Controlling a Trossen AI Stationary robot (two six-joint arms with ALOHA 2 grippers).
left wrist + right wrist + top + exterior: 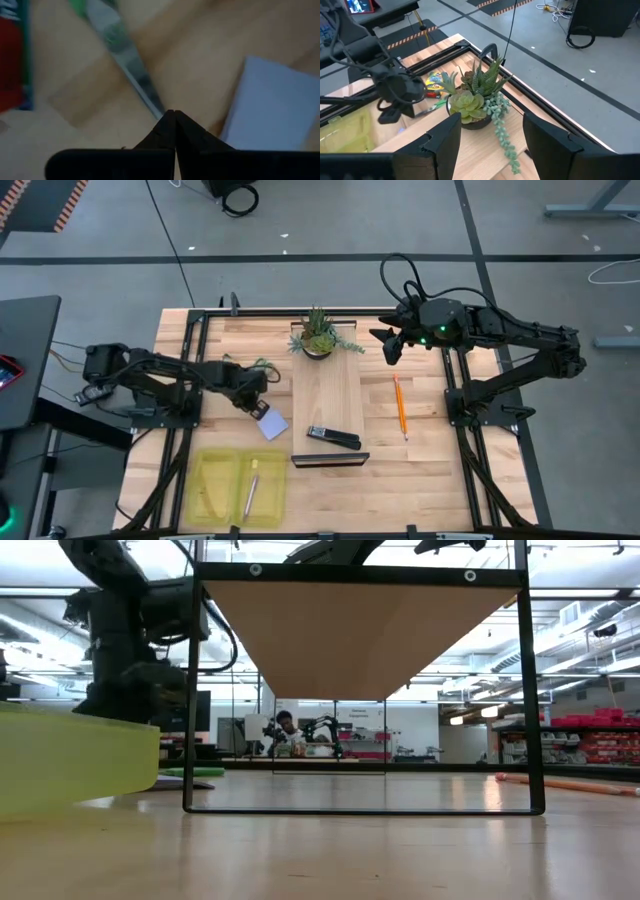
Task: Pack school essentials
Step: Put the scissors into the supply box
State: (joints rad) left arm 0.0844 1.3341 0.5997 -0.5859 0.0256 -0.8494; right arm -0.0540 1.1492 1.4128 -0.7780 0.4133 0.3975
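Note:
My left gripper [256,400] is low over the table's left half, shut, with its tips [170,114] at the end of the green-handled scissors [262,367]. The pale blue note pad [272,426] lies flat beside it. A thin pen [252,486] lies in the yellow-green bin [215,488]. One orange pencil [400,406] lies flat on the right half. The crayon box [434,80] lies behind the scissors. My right gripper [490,150] hovers open above the far edge, right of the potted plant [318,336]. My left gripper is shut at the tip of the scissors' blades [150,97], coming from above and slanting down. The blades run away from the fingertips toward the green handles [80,7]. The scissors lie on the table. The fingers themselves hide the exact spot of contact.
A black stapler [333,438] lies on a wooden board [328,395] at the table's middle, with a black stand [330,461] at the board's near end. Black rails [190,380] run along both sides. A person sits in the room beyond [285,732].

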